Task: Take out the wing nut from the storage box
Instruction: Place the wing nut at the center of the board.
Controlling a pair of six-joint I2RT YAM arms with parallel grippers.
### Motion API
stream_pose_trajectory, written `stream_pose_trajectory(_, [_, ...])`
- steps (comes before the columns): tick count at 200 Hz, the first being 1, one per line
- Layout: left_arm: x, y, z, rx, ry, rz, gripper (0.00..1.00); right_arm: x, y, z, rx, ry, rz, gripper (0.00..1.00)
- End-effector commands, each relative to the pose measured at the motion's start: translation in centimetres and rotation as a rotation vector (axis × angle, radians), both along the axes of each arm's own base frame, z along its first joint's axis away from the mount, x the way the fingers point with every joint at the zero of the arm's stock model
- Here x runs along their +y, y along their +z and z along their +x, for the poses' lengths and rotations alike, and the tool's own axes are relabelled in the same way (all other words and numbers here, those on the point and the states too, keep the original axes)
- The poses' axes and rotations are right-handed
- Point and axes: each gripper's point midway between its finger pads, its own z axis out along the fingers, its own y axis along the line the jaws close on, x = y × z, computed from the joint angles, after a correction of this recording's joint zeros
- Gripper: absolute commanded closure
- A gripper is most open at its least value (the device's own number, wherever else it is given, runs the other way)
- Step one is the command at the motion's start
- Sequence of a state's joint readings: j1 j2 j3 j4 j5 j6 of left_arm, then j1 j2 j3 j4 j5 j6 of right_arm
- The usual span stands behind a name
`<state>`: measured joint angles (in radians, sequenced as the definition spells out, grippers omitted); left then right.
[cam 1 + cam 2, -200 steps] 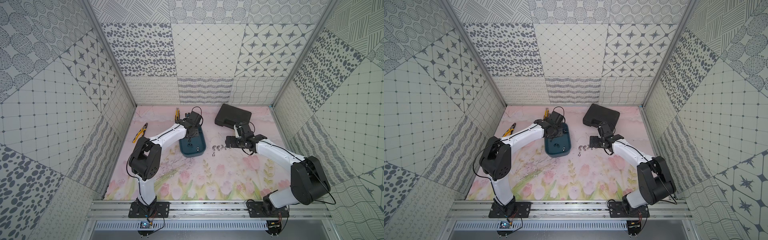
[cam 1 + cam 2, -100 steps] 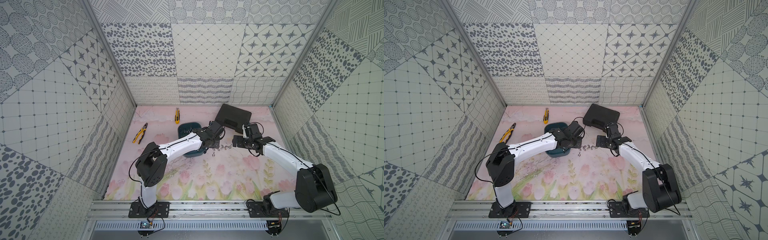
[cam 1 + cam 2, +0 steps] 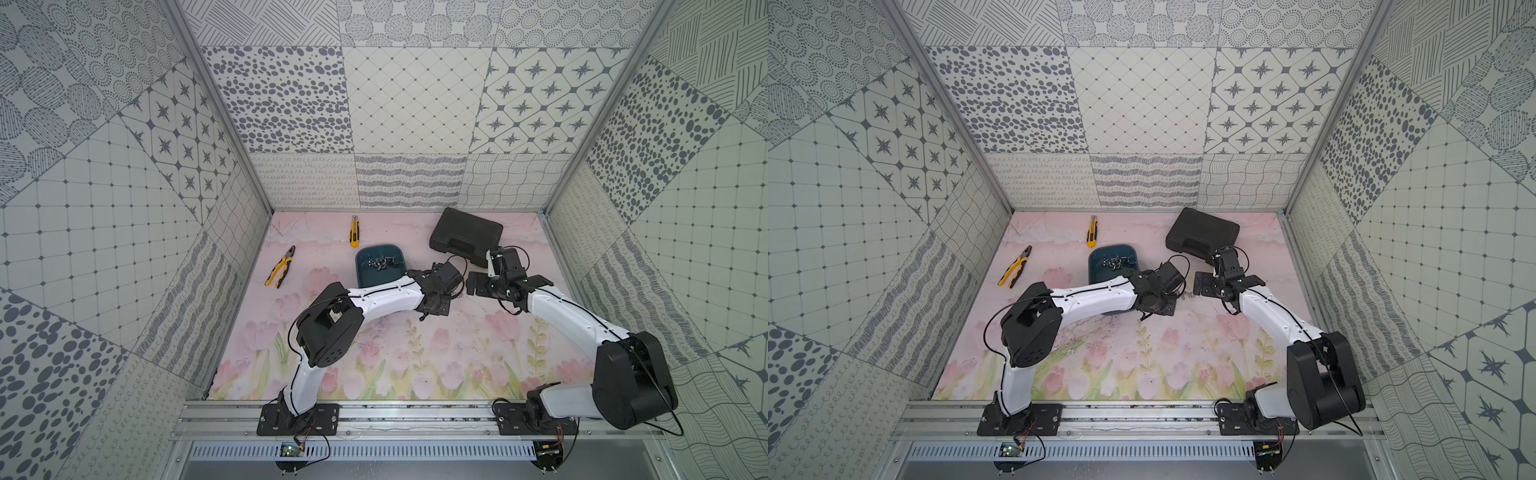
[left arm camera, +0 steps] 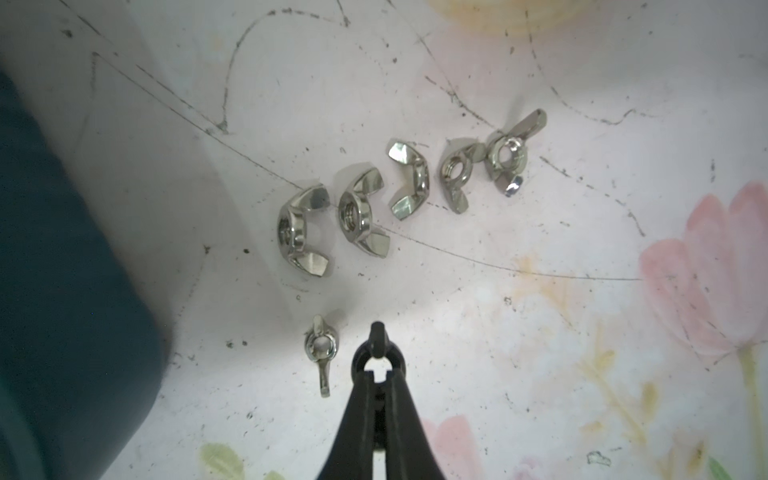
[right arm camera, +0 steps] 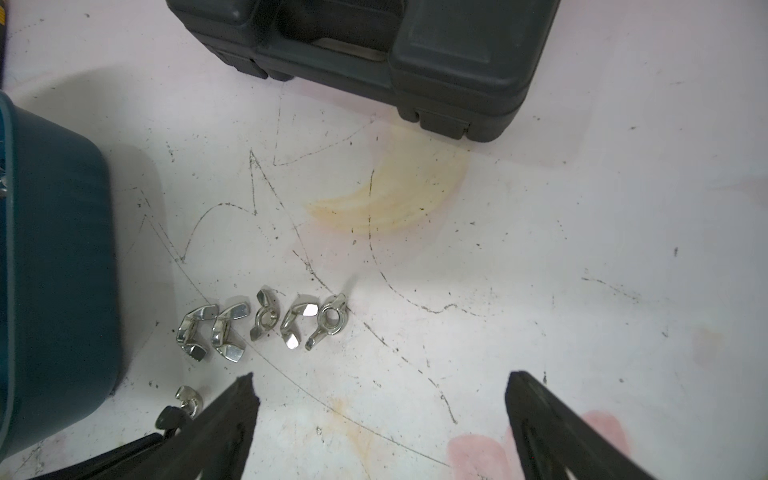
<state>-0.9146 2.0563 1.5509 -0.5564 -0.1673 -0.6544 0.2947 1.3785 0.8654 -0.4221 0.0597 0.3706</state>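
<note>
One left gripper (image 4: 377, 361): jaws closed on a dark wing nut, held at the tips, tips low over the mat (image 3: 415, 353). Clock directions are read in a top view, twelve at the back wall.

One wing nut (image 4: 321, 353): loose on the mat just beside those tips, not held.

Five more wing nuts (image 4: 409, 178): a row on the mat toward two o'clock, between the two grippers.

One right gripper (image 5: 380, 399): jaws wide apart, empty, at three o'clock, close to the left wrist.

One storage box (image 3: 362, 272): at ten o'clock, its wall near the loose nut; several nuts (image 3: 380, 262) lie inside.

Progress, judged: six are on the mat and this delivery, a seventh still held, looks nearly finished. Any further removal means a trip to the box.

Room: the box wall at nine, the black case (image 3: 465, 237) at one and the right arm at three hem the spot in. Six o'clock lies open. Well apart, at ten to eleven: pliers (image 3: 281, 268) and utility knife (image 3: 354, 232).
</note>
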Motion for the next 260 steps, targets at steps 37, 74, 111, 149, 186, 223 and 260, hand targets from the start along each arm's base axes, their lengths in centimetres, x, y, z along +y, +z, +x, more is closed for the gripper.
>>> stream_pose_trajectory(37, [-0.9,-1.5,0.6,0.009,0.021,0.008,0.98,0.1,0.4,-0.1,-0.023,0.008,0.013,0.03])
stream_pose_trajectory(74, [-0.8,-2.1,1.0,-0.001,0.025,0.028,0.98,0.1,0.4,-0.3,-0.022,0.012,0.016,0.03])
stream_pose_trajectory(111, [-0.8,-2.2,1.1,0.002,0.022,0.032,0.9,0.1,0.5,-0.3,-0.024,0.014,0.019,0.03])
stream_pose_trajectory(149, [-1.0,-0.2,1.4,-0.027,0.023,0.004,0.85,0.2,0.5,-0.3,-0.023,0.016,0.021,0.03])
stream_pose_trajectory(186, [-0.5,3.2,2.0,-0.073,0.027,-0.038,0.8,0.3,0.6,-0.3,-0.024,0.02,0.022,0.03])
stream_pose_trajectory(223, [2.6,6.3,3.7,-0.123,0.08,-0.05,0.77,0.6,0.8,0.1,-0.024,0.033,0.029,0.03])
stream_pose_trajectory(260, [9.8,7.5,7.2,-0.153,0.235,-0.036,0.75,1.4,1.1,0.4,-0.026,0.054,0.03,0.03])
